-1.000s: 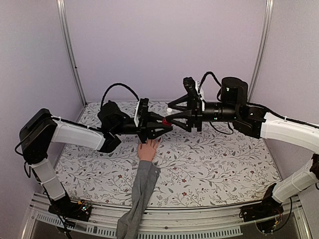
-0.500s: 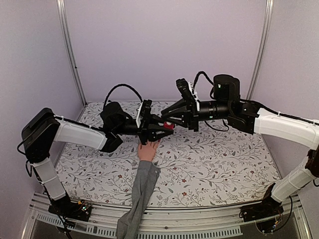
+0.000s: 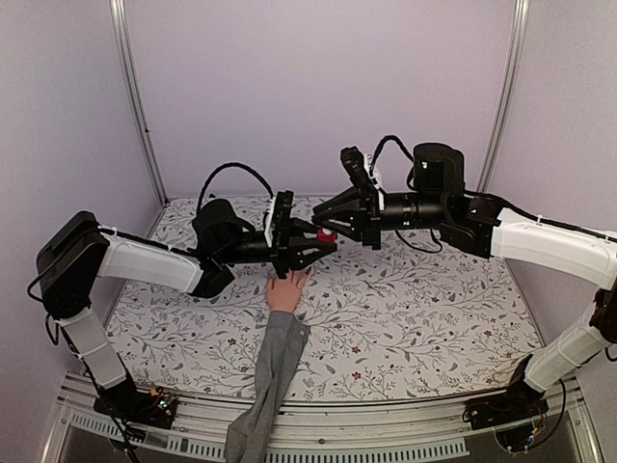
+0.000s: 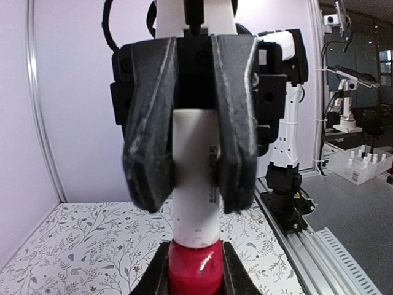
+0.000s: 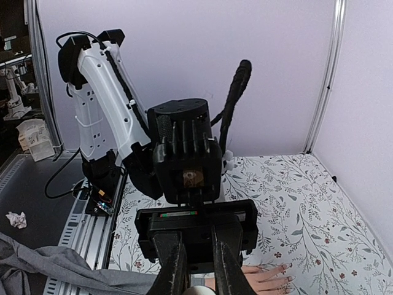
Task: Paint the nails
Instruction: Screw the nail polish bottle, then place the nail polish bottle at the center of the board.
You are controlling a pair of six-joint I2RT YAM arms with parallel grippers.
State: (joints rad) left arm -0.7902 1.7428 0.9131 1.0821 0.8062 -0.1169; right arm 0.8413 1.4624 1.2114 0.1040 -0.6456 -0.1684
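Note:
A small red polish bottle [image 4: 195,270] sits between the fingers of my left gripper [image 4: 195,279], which is shut on it. Its tall white cap [image 4: 195,184] points at my right gripper [image 4: 194,196], whose black fingers are shut around the cap. In the top view both grippers meet tip to tip above the table, left gripper [image 3: 318,241] and right gripper [image 3: 328,228]. The peach mannequin hand [image 3: 287,291] with its grey sleeve [image 3: 270,376] lies flat just below them. The nails [image 5: 285,268] show as small tips on the spread fingers, apart from both grippers.
The floral table cover [image 3: 415,309] spreads to the right and left of the hand. Lilac walls and metal corner posts [image 3: 135,106] close in the back and sides. The metal rail [image 3: 386,439] runs along the near edge.
My right gripper moved left onto the bottle's white cap and went from open to shut on it. The left gripper kept its hold on the bottle, shifting slightly.

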